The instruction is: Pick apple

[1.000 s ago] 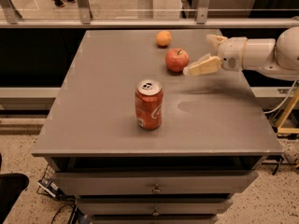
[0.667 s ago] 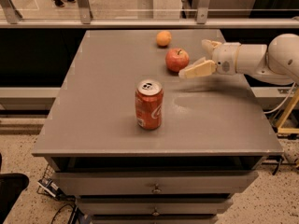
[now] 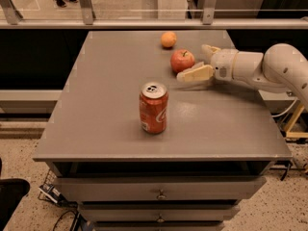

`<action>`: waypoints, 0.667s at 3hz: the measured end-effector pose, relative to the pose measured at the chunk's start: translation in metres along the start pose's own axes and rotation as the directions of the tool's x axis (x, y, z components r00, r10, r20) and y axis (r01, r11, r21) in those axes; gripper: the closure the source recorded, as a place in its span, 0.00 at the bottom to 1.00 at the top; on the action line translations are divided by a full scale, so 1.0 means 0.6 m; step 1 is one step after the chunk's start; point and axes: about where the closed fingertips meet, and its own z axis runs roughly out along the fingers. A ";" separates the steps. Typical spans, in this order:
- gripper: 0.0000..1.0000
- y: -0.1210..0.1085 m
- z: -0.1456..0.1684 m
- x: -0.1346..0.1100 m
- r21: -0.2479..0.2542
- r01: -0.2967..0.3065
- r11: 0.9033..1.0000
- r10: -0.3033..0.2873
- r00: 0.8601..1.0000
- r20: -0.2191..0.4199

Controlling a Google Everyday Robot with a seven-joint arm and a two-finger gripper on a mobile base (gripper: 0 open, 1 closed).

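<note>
Centrally, a grey worktop [image 3: 106,85] with drawers below fills most of the frame. A white arm [image 3: 284,66] reaches in from the right edge, low over the surface. At its end the tool [image 3: 194,63] sits right of centre in the upper half, its two pale fingers spread apart: one lies along the worktop below and right of the apple, the other is raised behind. It grips nothing.

A red can [image 3: 153,108] stands upright at the middle of the frame, well apart from the tool. The apple [image 3: 182,60], red with a short stem pointing up, rests at the mouth of the spread fingers, up and right of the can. A smaller orange [image 3: 168,39] lies just beyond it, near the far edge.

The apple is probably firm, fairly light, and smooth enough to roll or slip. A hold across its widest middle, with a finger on each side, seems safest; a hard squeeze could bruise it.
</note>
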 end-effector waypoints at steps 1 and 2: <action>0.12 -0.004 0.019 -0.003 0.001 0.008 1.000 -0.008 1.000 0.022; 0.34 -0.004 0.039 -0.007 -0.014 0.020 1.000 -0.019 0.999 0.037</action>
